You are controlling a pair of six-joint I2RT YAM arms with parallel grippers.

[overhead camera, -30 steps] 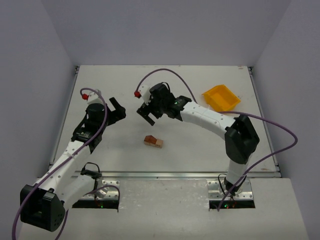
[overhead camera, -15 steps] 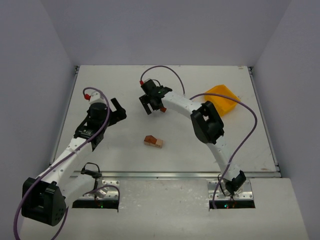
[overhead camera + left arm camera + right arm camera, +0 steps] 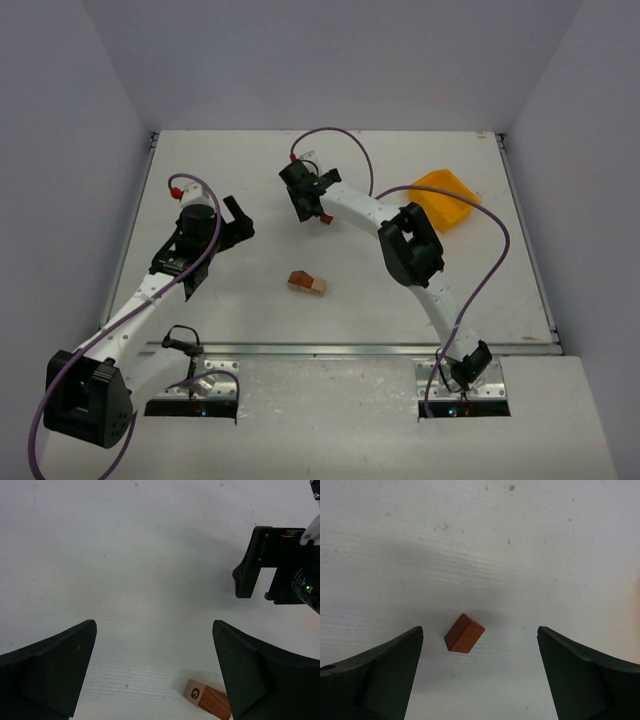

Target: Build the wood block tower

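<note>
hovering over a reddish block (image 3: 464, 640), right jaws spread wide; left jaws likewise.

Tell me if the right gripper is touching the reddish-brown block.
Apart. The right wrist view shows the reddish-brown block between the open fingers of the right gripper, with bare table on both sides.

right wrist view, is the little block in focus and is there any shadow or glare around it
Right wrist view: the reddish-brown block is sharp with crisp edges and no glare. A broad soft shadow crosses the table just above it in the picture, and the dark fingers show little detail. Left wrist view: the G on the pale block is legible. Top external view: even light, no hot spots.
</note>
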